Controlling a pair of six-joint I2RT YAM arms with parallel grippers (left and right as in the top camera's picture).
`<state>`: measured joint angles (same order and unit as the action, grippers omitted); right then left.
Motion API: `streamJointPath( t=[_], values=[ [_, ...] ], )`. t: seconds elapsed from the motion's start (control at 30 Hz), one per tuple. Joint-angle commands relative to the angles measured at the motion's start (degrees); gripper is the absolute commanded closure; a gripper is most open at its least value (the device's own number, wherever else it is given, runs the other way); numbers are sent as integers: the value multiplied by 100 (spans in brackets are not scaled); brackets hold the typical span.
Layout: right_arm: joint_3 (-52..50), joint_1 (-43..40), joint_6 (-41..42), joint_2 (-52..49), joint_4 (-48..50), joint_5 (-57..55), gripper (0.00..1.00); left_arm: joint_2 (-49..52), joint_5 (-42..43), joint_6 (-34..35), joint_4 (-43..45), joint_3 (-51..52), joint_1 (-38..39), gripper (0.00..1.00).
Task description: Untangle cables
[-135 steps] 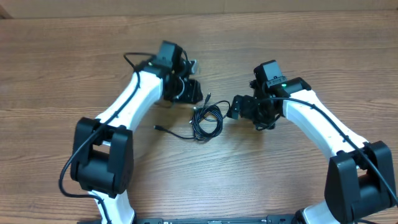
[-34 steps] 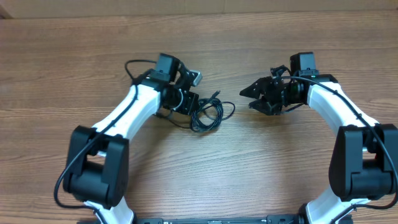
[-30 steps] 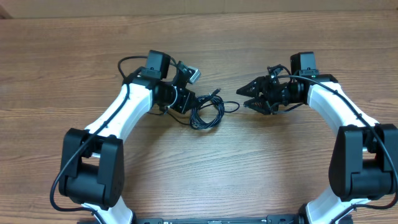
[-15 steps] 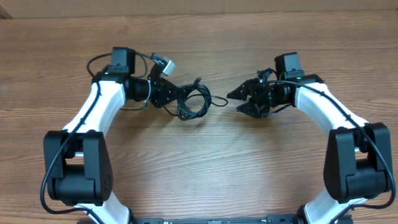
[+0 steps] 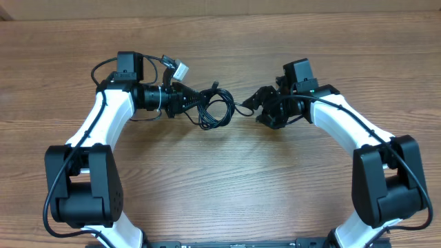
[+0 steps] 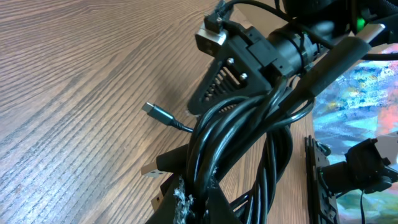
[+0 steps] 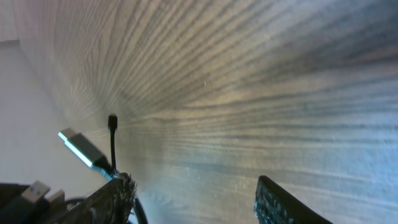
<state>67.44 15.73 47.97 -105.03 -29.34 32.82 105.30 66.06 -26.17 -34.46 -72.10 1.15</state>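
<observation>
Compared with a second earlier, your left arm [image 5: 103, 127] had dragged the cables [image 5: 215, 111] up and left in the overhead frame. Your right arm [image 5: 344, 127] had followed them leftward. The cables now sat just left of upper centre, a coiled black bundle between the two arms. Left jaws were clamped on the bundle's left edge. In the left wrist view the looped cords [image 6: 249, 137] rose out of that clamp at bottom centre. One loose end with a silver plug [image 6: 152, 110] stuck out to the left over the tabletop [image 6: 68, 93]. Right jaws stood apart with nothing between them, pointing left at the bundle. A thin cord end [image 5: 241, 105] reached from the coil to just in front of them; you could not tell from overhead whether it touched. In the right wrist view both fingers [image 7: 280, 202] showed at the bottom edge with bare wood between them. A silver plug [image 7: 78, 148] lay just beside the left-hand finger, lower left of frame, not gripped.
</observation>
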Motion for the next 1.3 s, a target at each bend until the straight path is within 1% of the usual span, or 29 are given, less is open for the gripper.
streamJointPath(
  t=[0.0, 0.07, 0.1, 0.13, 0.17, 0.23, 0.33, 0.37, 0.47, 0.53, 0.6, 0.7, 0.77, 0.83, 0.87, 1.0, 1.03, 1.07, 1.13, 1.17, 1.27],
  values=[
    [0, 166, 0, -151, 321, -166, 39, -155, 365, -153, -2, -4, -15, 96],
    [0, 234, 4, -151, 485, -96, 39, -155, 365, -153, -2, -4, -9, 96],
    [0, 260, 4, -151, 511, -11, 41, -155, 356, -153, -2, -4, -9, 96],
    [0, 271, 2, -151, 498, 59, 45, -155, 310, -151, -2, -4, -9, 96],
    [0, 275, 0, -151, 413, 197, 52, -155, 251, -149, -7, -4, -9, 96],
    [0, 275, 0, -151, 155, 203, 59, -155, 243, -151, -9, -4, -9, 96],
    [0, 275, -2, -151, -37, 330, 59, -155, 243, -151, -9, -4, -4, 96],
    [0, 275, -22, -151, -35, 660, 59, -155, 243, -149, -9, -4, -4, 96],
    [0, 236, -20, -151, 46, 1078, 58, -155, 240, -151, -22, -4, -4, 96],
    [0, 190, -17, -151, 79, 1119, 55, -155, 240, -151, -22, -4, -4, 96],
    [0, 107, -17, -151, 175, 1099, 55, -155, 243, -151, -22, -4, -2, 96],
    [0, 59, 7, -151, 275, 1172, 55, -155, 240, -151, -22, -4, 0, 96],
    [0, 70, 2, -151, 289, 1333, 57, -155, 238, -151, -20, -4, 0, 96],
    [0, 131, 0, -151, 267, 1445, 66, -155, 238, -151, -22, -4, 0, 96],
    [0, 151, 0, -151, 264, 1445, 69, -155, 238, -151, -20, -4, 0, 96],
    [0, 205, 0, -151, 227, 1440, 85, -155, 236, -149, -24, -4, 0, 96],
    [0, 205, 0, -151, 188, 1440, 89, -155, 236, -149, -24, -4, 0, 96],
    [0, 205, -26, -151, 52, 1436, 96, -155, 236, -149, -24, -4, 0, 96],
    [0, 188, -216, -151, -157, 1394, 96, -155, 234, -149, -24, -4, 0, 96],
    [0, 177, -463, -149, -321, 1266, 96, -155, 236, -149, -22, -4, 0, 96],
    [2, 179, -501, -85, -726, 741, 96, -155, 236, -144, -44, -4, 0, 96]
  ],
)
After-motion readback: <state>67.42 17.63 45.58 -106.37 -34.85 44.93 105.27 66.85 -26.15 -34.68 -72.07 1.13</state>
